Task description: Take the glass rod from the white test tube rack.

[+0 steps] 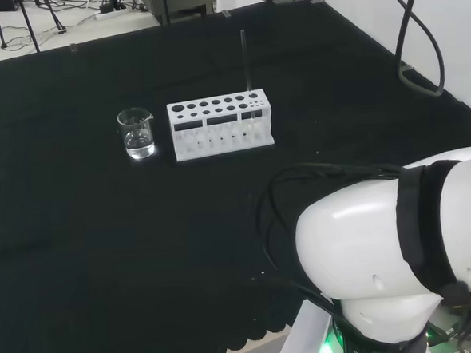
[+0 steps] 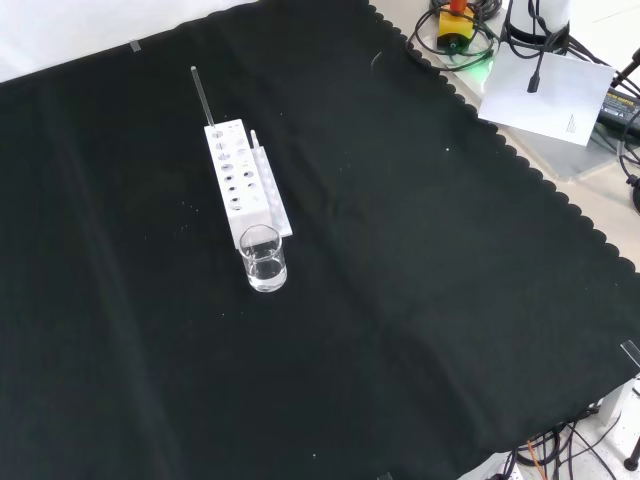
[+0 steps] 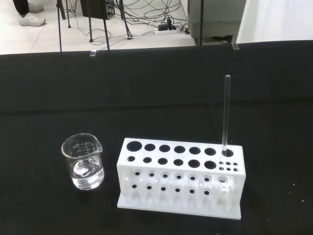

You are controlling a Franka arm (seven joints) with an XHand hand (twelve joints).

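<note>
Fingers' state I cannot tell. Wrist view is showing rack (image 3: 181, 178) holes plainly; glass rod (image 3: 225, 115) is standing upright, pointing twelve o'clock, beaker (image 3: 83, 161) perhaps holding water.

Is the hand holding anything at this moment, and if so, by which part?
Nothing is held. The glass rod stands upright in an end hole of the rack, untouched, and the beaker beside it is free too.

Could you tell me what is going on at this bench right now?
Nothing is being handled yet. A glass rod stands upright in an end hole of the white test tube rack on the black cloth, sticking up well above it. A small clear beaker sits just off the rack's opposite end, apart from it. In the head view the arm's white links are at the near right, well short of the rack.
</note>
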